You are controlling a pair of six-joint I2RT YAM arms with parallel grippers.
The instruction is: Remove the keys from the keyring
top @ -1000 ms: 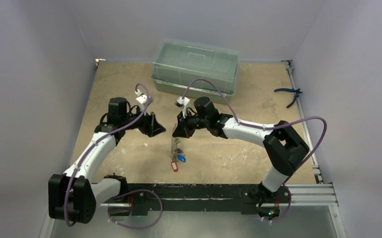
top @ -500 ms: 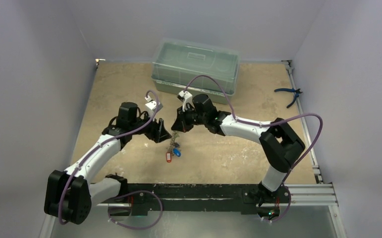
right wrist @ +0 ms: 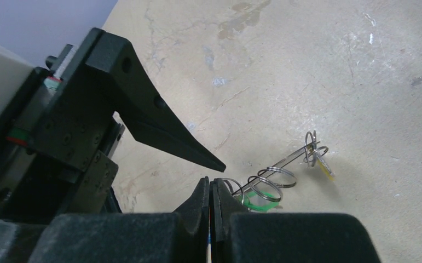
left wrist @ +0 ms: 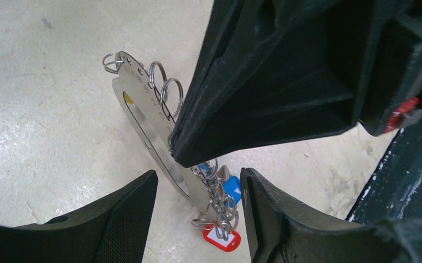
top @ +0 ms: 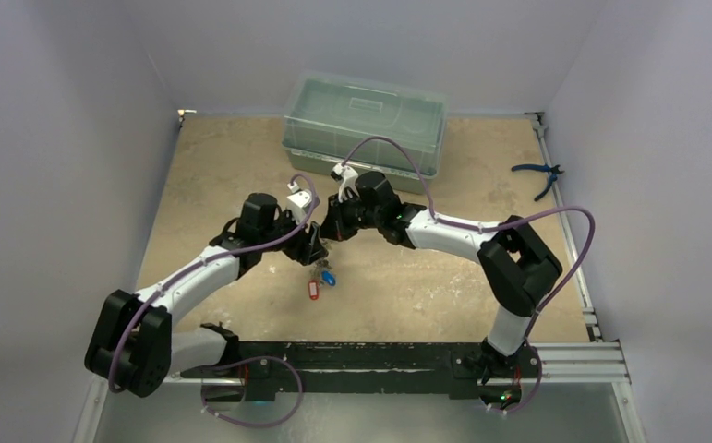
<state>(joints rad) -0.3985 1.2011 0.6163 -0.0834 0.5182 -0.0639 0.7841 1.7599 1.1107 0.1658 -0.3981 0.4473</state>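
The keyring (left wrist: 143, 118) is a flat silvery strap with several small wire rings along its edge. It hangs tilted above the table. My right gripper (right wrist: 209, 189) is shut on its edge, shown from the left wrist as black fingers (left wrist: 263, 93) clamping the strap's middle. The keys hang at the low end: a blue tag (left wrist: 231, 189) and a red tag (left wrist: 222, 238). A green tag (right wrist: 260, 200) and a yellow tag (right wrist: 324, 164) show in the right wrist view. My left gripper (left wrist: 197, 219) is open, its fingers on either side of the hanging keys without touching. From above, the grippers (top: 319, 242) meet over the keys (top: 319, 281).
A clear greenish lidded plastic box (top: 364, 120) stands at the back centre. Blue-handled pliers (top: 538, 173) lie at the right edge. A black rail (top: 380, 355) runs along the front by the arm bases. Grey walls close in three sides.
My left arm has moved right and forward until its open fingers straddle the keys. My right gripper has shifted slightly toward the back of the table, still holding the keyring, and the keys moved with it.
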